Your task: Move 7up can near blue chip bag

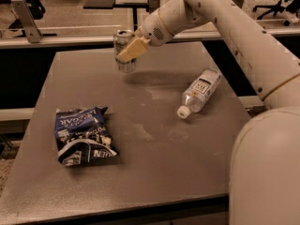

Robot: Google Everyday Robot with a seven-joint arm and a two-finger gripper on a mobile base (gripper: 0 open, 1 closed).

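The 7up can [123, 41], silvery with a pull-tab top, is upright at the far left part of the grey table [154, 172]. My gripper [131, 50] reaches in from the right and is closed on the can; one tan finger [132, 49] lies across its front. I cannot tell whether the can rests on the table or is just above it. The blue chip bag [83, 136], dark blue foil with white lettering, lies flat near the table's front left, well in front of the can.
A clear plastic water bottle [199, 92] with a white cap lies on its side at the right middle of the table. My white arm [243, 36] crosses the upper right. A rail [56, 40] and office chairs stand behind the table.
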